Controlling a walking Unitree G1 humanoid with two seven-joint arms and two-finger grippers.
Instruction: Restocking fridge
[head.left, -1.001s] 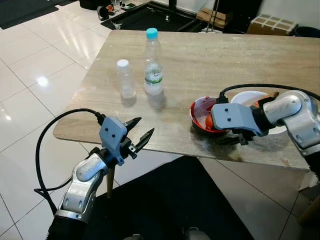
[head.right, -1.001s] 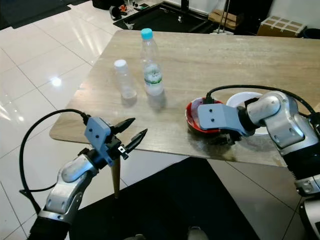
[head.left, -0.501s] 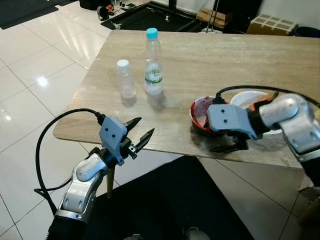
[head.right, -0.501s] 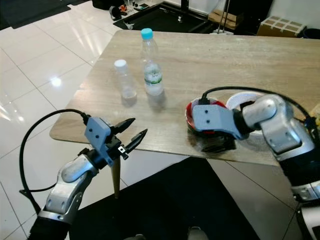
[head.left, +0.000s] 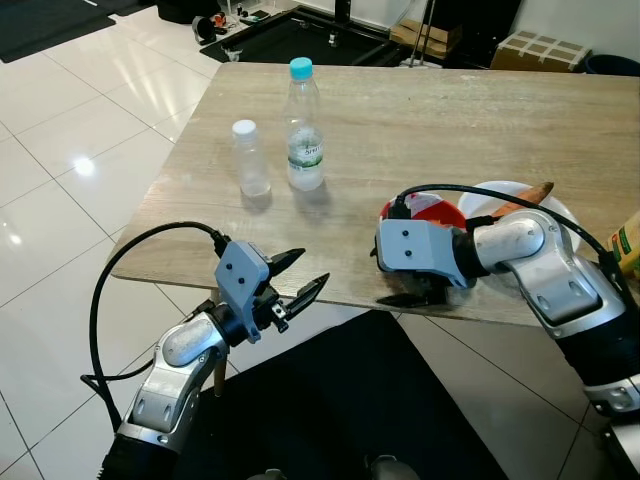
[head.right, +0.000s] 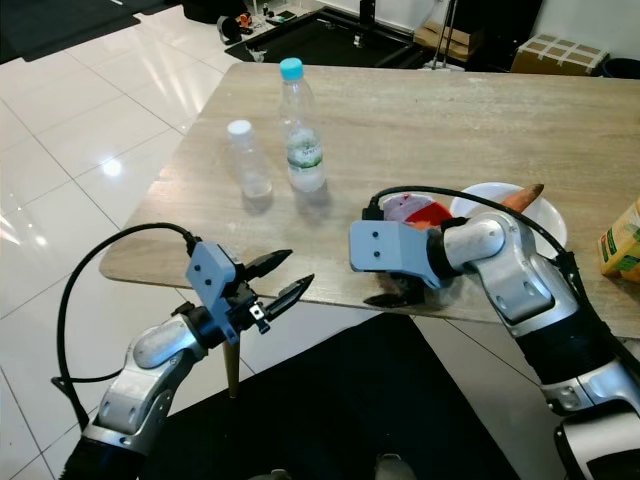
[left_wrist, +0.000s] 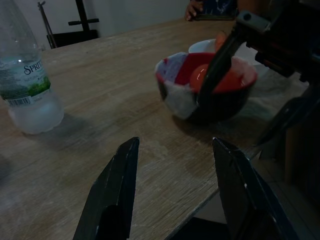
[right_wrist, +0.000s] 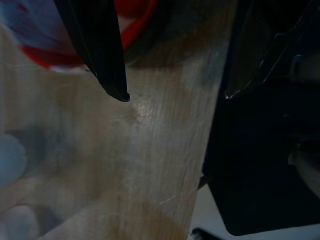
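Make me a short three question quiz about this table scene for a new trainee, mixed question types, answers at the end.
1. True or false: the left gripper holds the blue-capped bottle.
2. Which stands nearer the table's left edge: the white-capped bottle or the blue-capped one?
3. The right gripper is by the: A) red bowl B) juice carton C) white plate

Key: 1 false; 2 white-capped bottle; 3 A
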